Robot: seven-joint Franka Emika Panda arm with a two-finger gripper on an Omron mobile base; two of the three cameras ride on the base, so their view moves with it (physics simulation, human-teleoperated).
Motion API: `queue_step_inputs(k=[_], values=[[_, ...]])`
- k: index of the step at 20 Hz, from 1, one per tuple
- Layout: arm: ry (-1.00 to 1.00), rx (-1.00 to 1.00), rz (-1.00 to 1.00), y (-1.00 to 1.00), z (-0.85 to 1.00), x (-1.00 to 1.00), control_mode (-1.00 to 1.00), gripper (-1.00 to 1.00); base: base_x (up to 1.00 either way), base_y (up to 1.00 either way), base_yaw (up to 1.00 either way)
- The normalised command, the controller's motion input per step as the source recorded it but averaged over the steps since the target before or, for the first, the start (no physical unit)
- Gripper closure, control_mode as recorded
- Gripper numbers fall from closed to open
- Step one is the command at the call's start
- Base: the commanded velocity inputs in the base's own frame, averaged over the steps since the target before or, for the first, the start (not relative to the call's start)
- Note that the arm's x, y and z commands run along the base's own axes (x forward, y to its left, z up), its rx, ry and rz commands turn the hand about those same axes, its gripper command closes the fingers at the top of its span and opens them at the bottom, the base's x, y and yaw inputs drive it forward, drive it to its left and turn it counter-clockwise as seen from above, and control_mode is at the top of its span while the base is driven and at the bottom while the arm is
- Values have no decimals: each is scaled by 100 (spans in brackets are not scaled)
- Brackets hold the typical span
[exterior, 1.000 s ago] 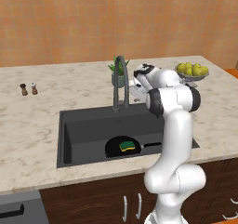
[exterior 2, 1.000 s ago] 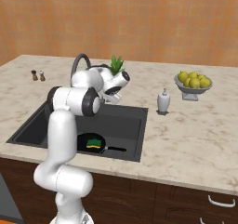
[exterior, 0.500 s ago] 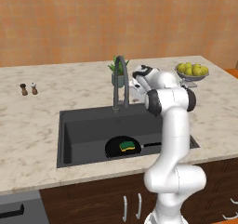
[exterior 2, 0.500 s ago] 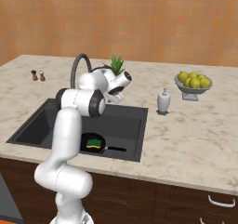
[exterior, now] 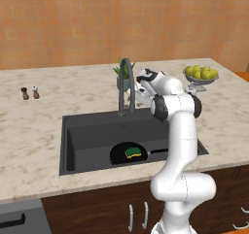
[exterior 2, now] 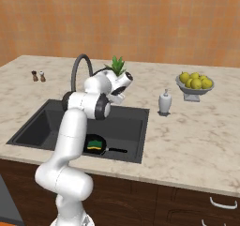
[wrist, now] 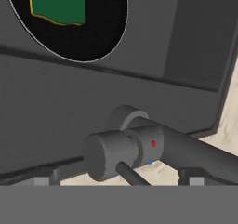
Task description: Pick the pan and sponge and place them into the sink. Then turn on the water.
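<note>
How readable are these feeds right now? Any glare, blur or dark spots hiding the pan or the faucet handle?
Left base view: even flat light, no glare; the black pan blends into the dark sink, and the sponge marks it. Right base view: the same, with the arm crossing the basin. Hand view: sharp, the faucet handle grey on grey, low contrast.

Matt dark grey sink (exterior: 87, 136), smooth black pan (exterior: 119, 154), speckled marble-like counter (exterior: 29, 131).

Black pan (exterior: 127, 153); green-yellow sponge (exterior: 132, 153); dark grey sink (exterior: 87, 141); marbled beige counter (exterior: 34, 131).
</note>
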Motion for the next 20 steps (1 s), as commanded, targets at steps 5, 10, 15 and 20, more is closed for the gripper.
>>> queue_step_inputs(k=[5, 10, 15, 20], values=[[-37, 0, 27, -31, -68, 0, -100, -100, 0, 0, 0], [-39, -1, 25, -21, -70, 0, -100, 100, 0, 0, 0], [-38, 0, 25, -36, -73, 0, -100, 100, 0, 0, 0], [-41, 0, 25, -49, -70, 0, -100, 100, 0, 0, 0]])
